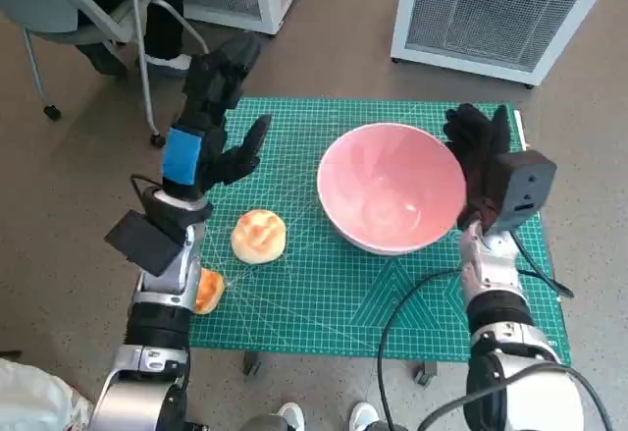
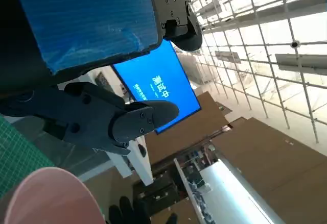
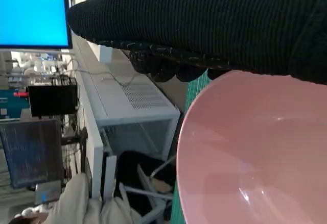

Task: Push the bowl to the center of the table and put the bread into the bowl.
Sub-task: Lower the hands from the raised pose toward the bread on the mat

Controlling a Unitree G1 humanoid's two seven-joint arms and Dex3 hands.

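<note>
Right hand at the bowl's rim [image 1: 479, 146] — fingers in view — left hand [image 1: 211, 122] raised, fingers spread.

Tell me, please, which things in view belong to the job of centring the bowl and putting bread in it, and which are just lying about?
Belonging to the job:
pink bowl, empty
bread roll on the green mat
second piece of bread, partly behind the left forearm
right hand, at the bowl's rim
left hand, raised, holding nothing

Just lying about:
white cabinet
chair
blue screen
</note>
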